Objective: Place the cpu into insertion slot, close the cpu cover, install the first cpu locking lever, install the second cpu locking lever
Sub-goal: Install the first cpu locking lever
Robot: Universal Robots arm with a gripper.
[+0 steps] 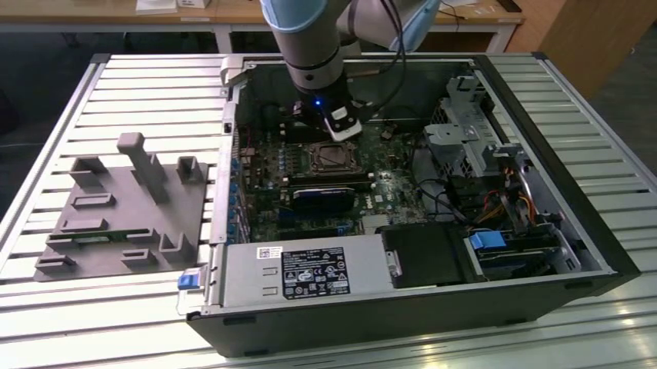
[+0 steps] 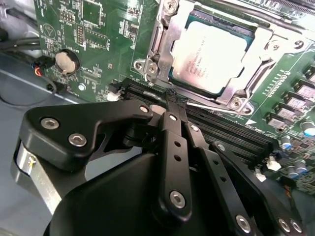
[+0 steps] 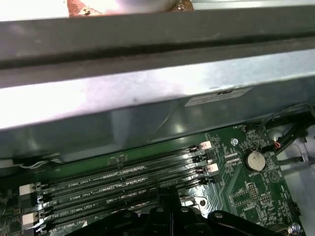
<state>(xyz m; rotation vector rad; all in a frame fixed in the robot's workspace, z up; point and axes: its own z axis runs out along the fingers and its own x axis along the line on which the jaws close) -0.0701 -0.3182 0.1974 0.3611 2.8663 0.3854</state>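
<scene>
The cpu (image 2: 209,51), a pale silver square chip, lies in the insertion slot (image 1: 331,156) on the green motherboard (image 2: 98,34). The cpu cover (image 2: 165,42), a silvery metal frame, is folded down around the chip. A thin metal locking lever (image 2: 221,107) runs along the socket's near edge. My gripper (image 2: 173,101) is shut, with its black fingers (image 2: 173,147) pressed together and their tips at one end of that lever, beside the socket. In the exterior view the gripper (image 1: 331,131) hangs just behind the socket, inside the open computer case.
Long black memory slots (image 3: 123,179) lie between the gripper and the case's metal wall (image 3: 147,98). A coin battery (image 2: 64,61) sits nearby. A drive cage (image 1: 478,146) and cables are on the exterior view's right, a power supply (image 1: 303,269) is in front, and a grey fixture (image 1: 123,207) is at its left.
</scene>
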